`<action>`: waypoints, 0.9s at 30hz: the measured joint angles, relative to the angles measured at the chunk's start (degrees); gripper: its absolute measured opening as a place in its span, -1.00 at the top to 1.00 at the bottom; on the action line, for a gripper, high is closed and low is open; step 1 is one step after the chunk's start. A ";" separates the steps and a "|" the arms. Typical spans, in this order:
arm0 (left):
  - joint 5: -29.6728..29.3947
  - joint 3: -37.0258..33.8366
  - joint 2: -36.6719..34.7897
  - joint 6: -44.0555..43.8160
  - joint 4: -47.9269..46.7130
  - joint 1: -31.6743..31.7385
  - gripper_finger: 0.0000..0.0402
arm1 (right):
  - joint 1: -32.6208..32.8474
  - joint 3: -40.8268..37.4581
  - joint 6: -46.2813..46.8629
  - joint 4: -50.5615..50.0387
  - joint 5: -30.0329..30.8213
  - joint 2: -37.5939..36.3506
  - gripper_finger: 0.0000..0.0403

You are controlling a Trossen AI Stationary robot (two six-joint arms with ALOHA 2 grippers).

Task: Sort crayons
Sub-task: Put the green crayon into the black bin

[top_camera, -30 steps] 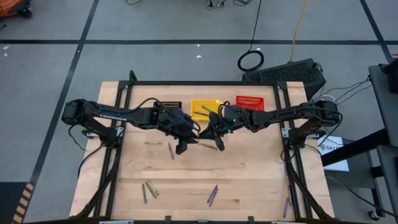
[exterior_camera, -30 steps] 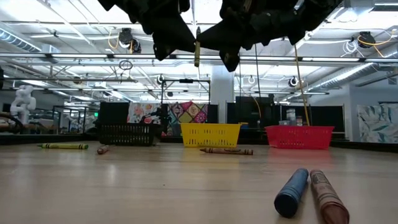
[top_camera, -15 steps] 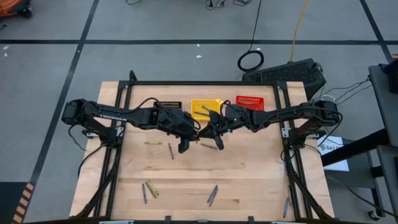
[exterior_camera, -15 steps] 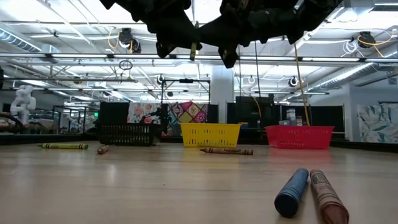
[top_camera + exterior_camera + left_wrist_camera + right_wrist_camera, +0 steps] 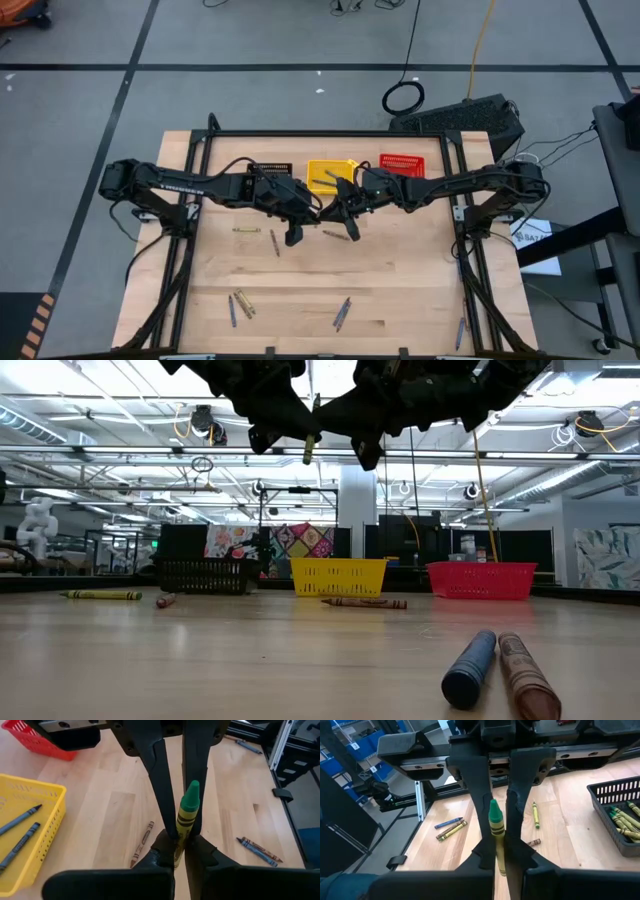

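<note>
Both grippers met in the air just in front of the yellow basket (image 5: pixel 330 162), slightly to its black-basket side, and they shared one green-tipped crayon (image 5: pixel 186 815). The left gripper (image 5: pixel 179 852) had its fingers pressed on the lower, paper-wrapped part of the crayon. The right gripper (image 5: pixel 500 852) was clamped on the same stick from the opposite side, also on the paper wrap, so the crayon stood upright between the two. I judge this was a handover. The crayon was kept high above the table (image 5: pixel 400 280) and across both pairs of fingers, so that one gripper could let go without the stick falling or turning.

The two arms reached toward each other from the far sides of the yellow basket, stretched nearly in one line, with the wrists turned so that the fingers faced each other tip to tip.

The black basket (image 5: pixel 270 168) stood beside the yellow basket on the left arm's side and already held olive crayons. The red basket (image 5: pixel 402 163) stood on the other side. More loose crayons (image 5: pixel 253 230) lay on the table in front of the yellow basket, some near and some well apart from it.
</note>
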 joint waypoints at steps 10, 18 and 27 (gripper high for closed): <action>-2.61 0.13 -0.04 1.95 -3.37 0.03 0.95 | 0.20 0.00 1.29 -0.66 4.22 0.11 0.75; -5.57 -0.18 -0.06 3.28 -12.22 2.07 0.95 | 0.18 0.07 1.82 -1.55 5.61 -0.11 0.46; -8.08 -0.07 0.04 10.41 -24.09 8.83 0.95 | 1.45 0.07 1.79 -4.51 5.66 -0.11 0.40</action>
